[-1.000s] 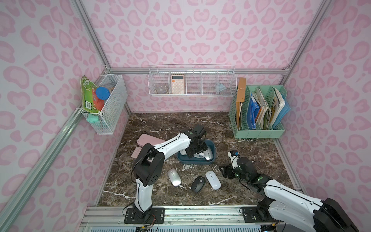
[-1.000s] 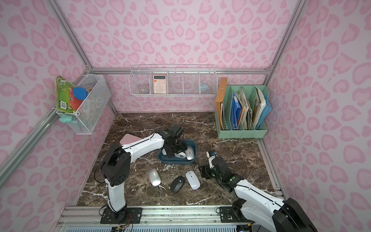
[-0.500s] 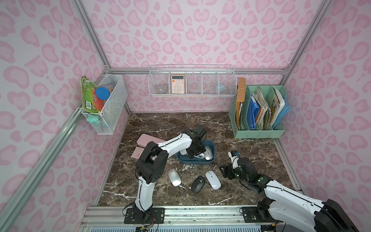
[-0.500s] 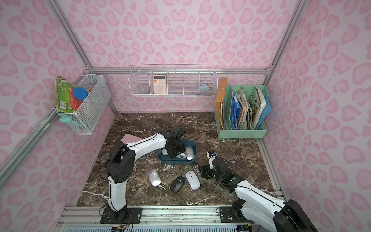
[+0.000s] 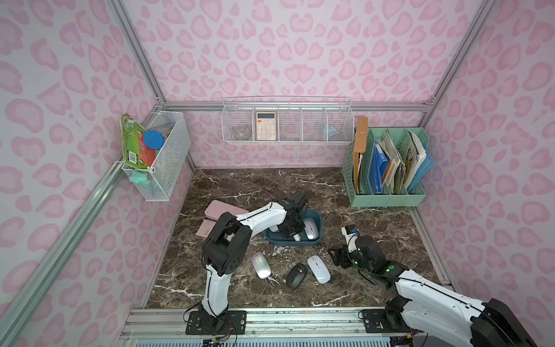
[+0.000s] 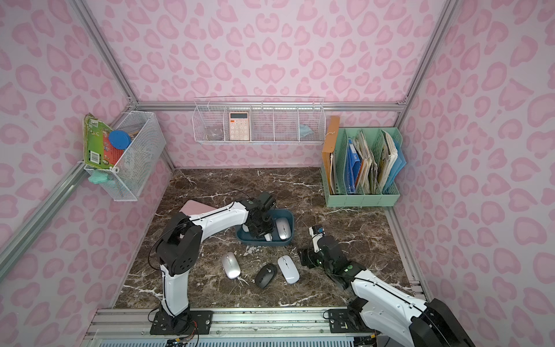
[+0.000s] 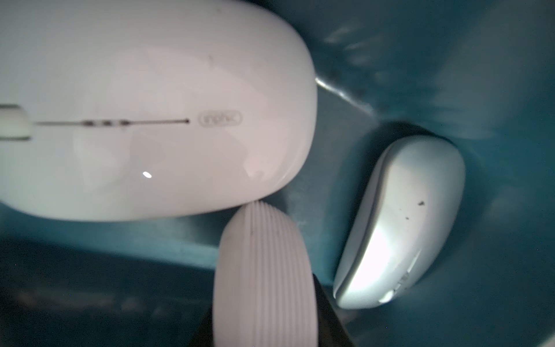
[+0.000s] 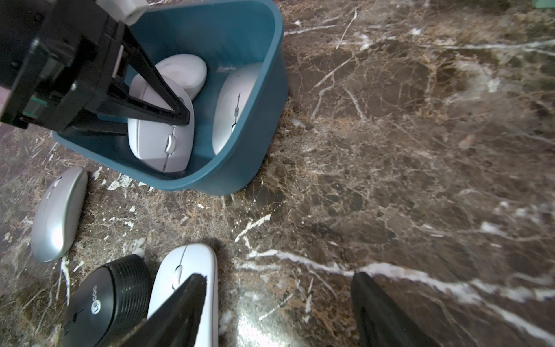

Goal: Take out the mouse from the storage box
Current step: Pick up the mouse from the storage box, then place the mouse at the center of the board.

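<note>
Mouse (image 8: 162,141) inside storage box (image 8: 240,168), in clasp of downward-tilted left hand (image 5: 292,233); right hand (image 8: 279,278) splayed

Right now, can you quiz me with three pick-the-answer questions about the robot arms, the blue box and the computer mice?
1. Where is the left gripper?
A) high above everything
B) inside the dark blue storage box
C) folded back at its base

2. How many mice lie on the marble table outside the box?
A) one
B) five
C) three

3. How is the right gripper?
A) open, holding nothing
B) shut, empty
C) shut on a mouse

Answers:
1 B: it reaches down into the box, closed on a white mouse.
2 C: a silver mouse, a black mouse and a slim white mouse lie side by side on the marble.
3 A: its jaws stand wide apart with only bare marble between them.
</note>
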{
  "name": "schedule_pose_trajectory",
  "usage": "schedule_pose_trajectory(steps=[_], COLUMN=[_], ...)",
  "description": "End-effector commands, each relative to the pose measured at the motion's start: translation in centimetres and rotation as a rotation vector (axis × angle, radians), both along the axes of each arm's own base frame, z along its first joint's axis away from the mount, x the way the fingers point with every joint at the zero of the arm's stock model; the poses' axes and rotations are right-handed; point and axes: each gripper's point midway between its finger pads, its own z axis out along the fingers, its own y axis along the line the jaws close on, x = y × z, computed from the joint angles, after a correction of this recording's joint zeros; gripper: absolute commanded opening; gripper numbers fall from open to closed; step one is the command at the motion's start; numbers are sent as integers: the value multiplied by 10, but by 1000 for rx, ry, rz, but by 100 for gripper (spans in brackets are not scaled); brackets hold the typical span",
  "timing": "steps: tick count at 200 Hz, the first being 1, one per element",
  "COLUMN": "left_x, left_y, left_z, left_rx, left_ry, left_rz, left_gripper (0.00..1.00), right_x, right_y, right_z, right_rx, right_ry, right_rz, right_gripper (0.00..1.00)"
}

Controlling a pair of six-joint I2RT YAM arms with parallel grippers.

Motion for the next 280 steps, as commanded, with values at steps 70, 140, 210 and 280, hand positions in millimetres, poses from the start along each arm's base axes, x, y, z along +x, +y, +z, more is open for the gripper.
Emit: schedule_pose_trajectory(steps=[70, 140, 210, 280], left_x=[-4, -49, -113, -149], left_y=[14, 54, 149, 207], left_z=[57, 95, 90, 41], left_rx=[-60, -92, 50, 84], left_ry=[-209, -312, -248, -139], left_rz=[-39, -70, 68, 262], left_gripper=[29, 28, 26, 26], right_x=[2, 2, 3, 3], right_y=[2, 2, 4, 3], right_z=[4, 4, 2, 0], right_rx=[14, 16, 7, -1], right_ry=[-17, -23, -11, 2], right_rz=[2, 4, 8, 3], right_gripper=[79, 80, 80, 80])
